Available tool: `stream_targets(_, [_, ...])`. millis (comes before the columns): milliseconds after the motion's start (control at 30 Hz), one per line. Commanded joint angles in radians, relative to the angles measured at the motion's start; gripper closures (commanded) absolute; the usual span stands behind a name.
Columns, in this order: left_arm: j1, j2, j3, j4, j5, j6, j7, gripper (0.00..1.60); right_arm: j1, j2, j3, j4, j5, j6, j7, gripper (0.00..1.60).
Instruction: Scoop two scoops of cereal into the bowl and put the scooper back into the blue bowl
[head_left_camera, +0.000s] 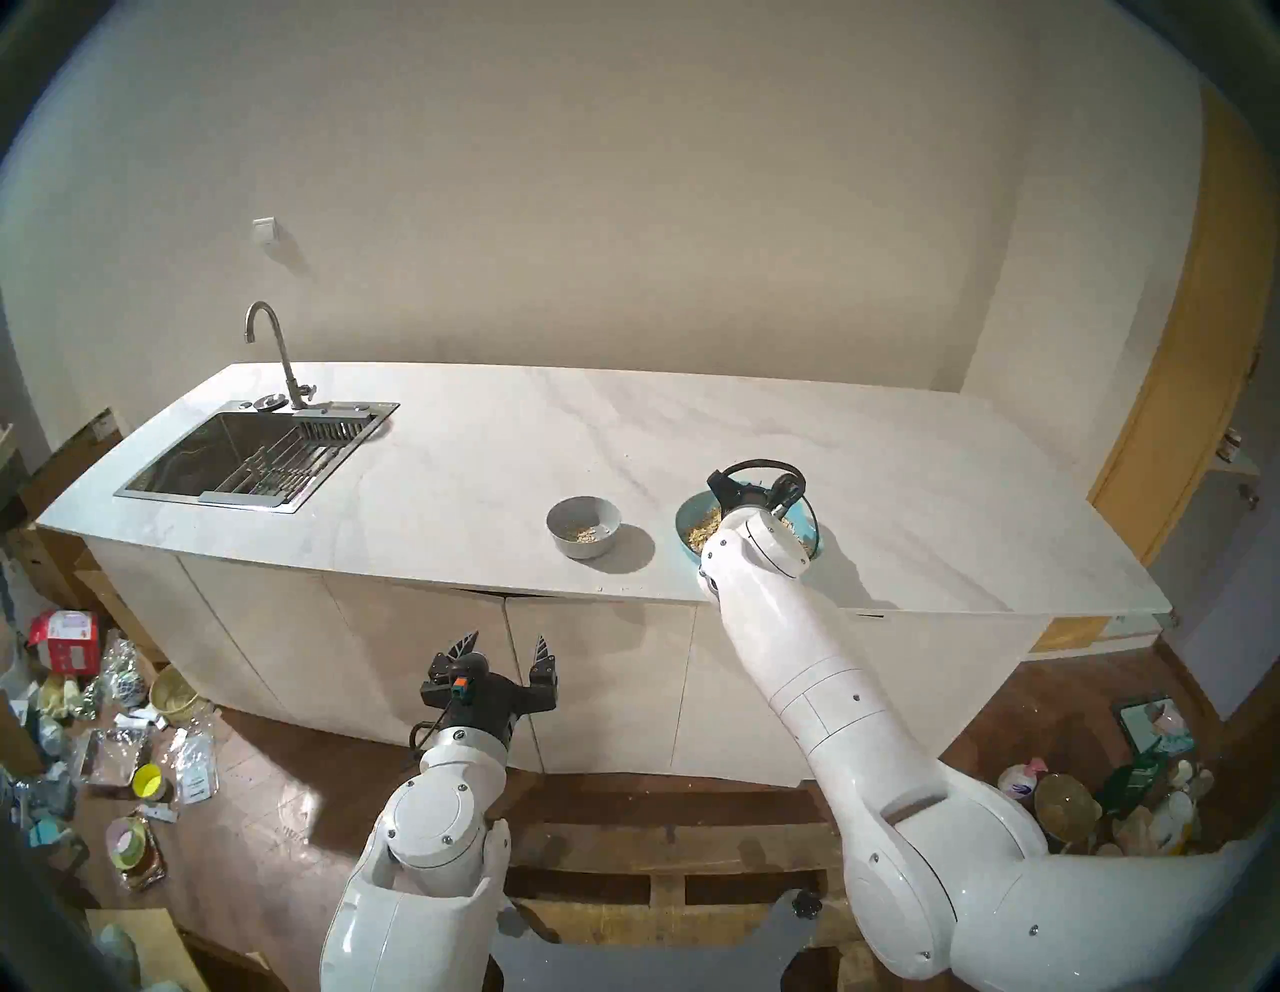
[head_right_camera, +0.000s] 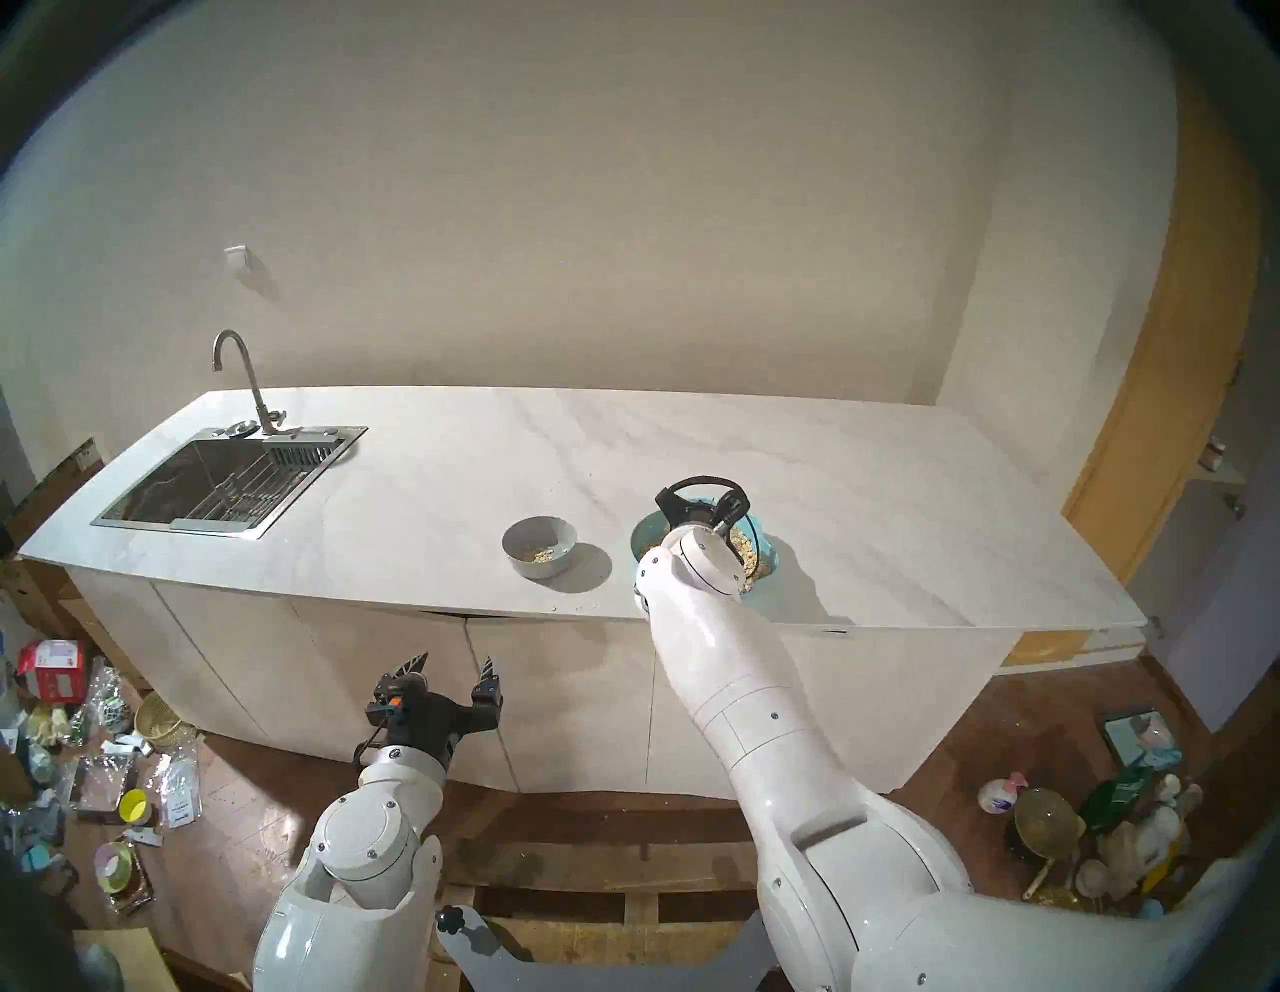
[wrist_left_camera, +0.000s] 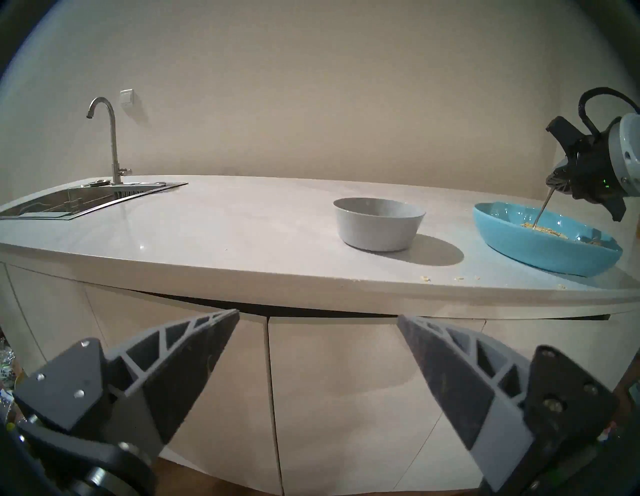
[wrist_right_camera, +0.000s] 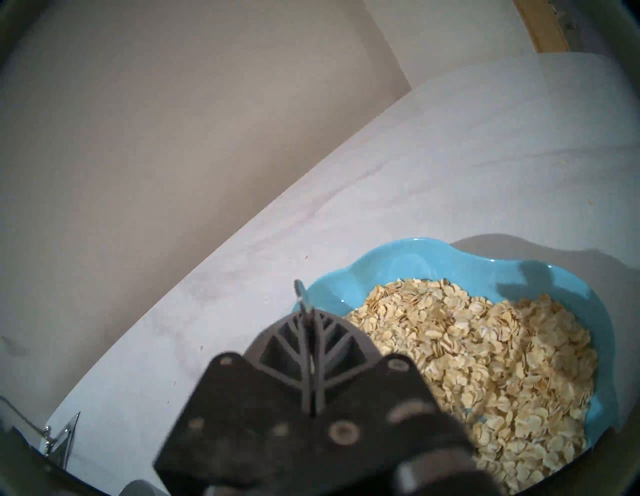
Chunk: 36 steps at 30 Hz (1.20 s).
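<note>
You're loading a scoop: the blue bowl (wrist_left_camera: 540, 249) holds the cereal (wrist_right_camera: 485, 363); the grey bowl (wrist_left_camera: 379, 223), to its left, already has some. Your right gripper (wrist_left_camera: 556, 183) is clamped on the scooper (wrist_left_camera: 541, 211), its handle running steeply down-left into the flakes. Next, level the head before lifting. The left gripper (head_left_camera: 508, 650), jaws apart, idles well short of the blue bowl.

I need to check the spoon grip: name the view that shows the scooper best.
Left wrist: the scooper slants from the shut right gripper into the blue bowl. Right wrist shows only its handle end; head views hide it.
</note>
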Motion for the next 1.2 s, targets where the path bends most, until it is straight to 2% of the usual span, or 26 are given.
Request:
stream_targets(0, [-0.005, 0.0, 0.003, -0.026, -0.002, -0.006, -0.004, 0.0, -0.003, 0.005, 0.032, -0.077, 0.015, -0.016, -0.012, 1.6])
stream_targets(300, [-0.005, 0.0, 0.003, -0.026, -0.002, -0.006, -0.004, 0.0, -0.055, 0.024, 0.1, -0.165, 0.024, -0.011, -0.063, 1.6])
stream_targets(567, [-0.004, 0.001, 0.003, -0.027, -0.002, -0.006, -0.004, 0.0, -0.062, 0.019, 0.136, -0.163, 0.064, -0.005, -0.071, 1.6])
stream_targets(767, [-0.005, 0.001, 0.003, -0.027, -0.002, -0.006, -0.004, 0.0, -0.056, 0.032, 0.108, -0.147, 0.032, -0.012, -0.061, 1.6])
stream_targets(1167, [-0.004, 0.001, 0.003, -0.027, -0.002, -0.006, -0.004, 0.0, -0.044, 0.027, 0.097, -0.073, 0.033, -0.047, -0.044, 1.6])
